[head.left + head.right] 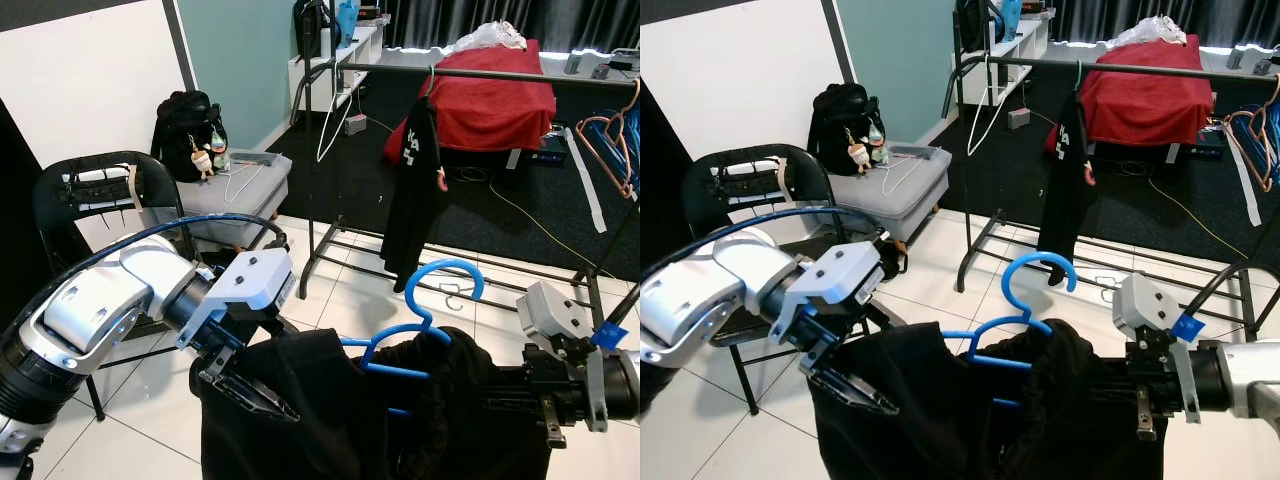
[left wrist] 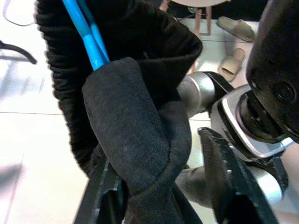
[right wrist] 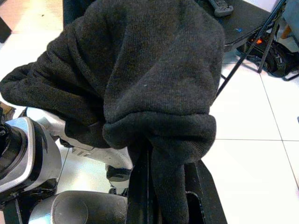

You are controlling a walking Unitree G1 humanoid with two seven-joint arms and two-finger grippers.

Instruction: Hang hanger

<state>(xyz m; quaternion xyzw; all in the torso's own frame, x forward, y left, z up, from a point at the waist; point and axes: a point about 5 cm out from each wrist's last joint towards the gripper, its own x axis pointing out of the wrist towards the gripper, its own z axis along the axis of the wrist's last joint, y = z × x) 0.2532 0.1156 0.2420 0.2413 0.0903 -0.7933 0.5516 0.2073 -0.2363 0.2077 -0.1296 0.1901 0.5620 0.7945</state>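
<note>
Clothes rail [image 1: 480, 74] crosses the far side of the room, well above and beyond both arms; 1 black shirt [image 1: 415, 190] already hangs on it.

Black garment [image 1: 330, 420] is slung low between the 2 grippers, draped on the blue hanger [image 1: 420, 315]. Hanger's long axis runs left to right between the arms; its hook stands up and curls toward the rail.

Left gripper [image 1: 245, 385] is open around the garment's left shoulder; in the left wrist view, cloth is bunched against 1 finger [image 2: 100, 186].

Right gripper [image 1: 1140, 400] has its fingers clamped narrow on a fold of the right shoulder.

Judgement: hook must rise up and forward to clear the bar. Both arms look about equally near.
</note>
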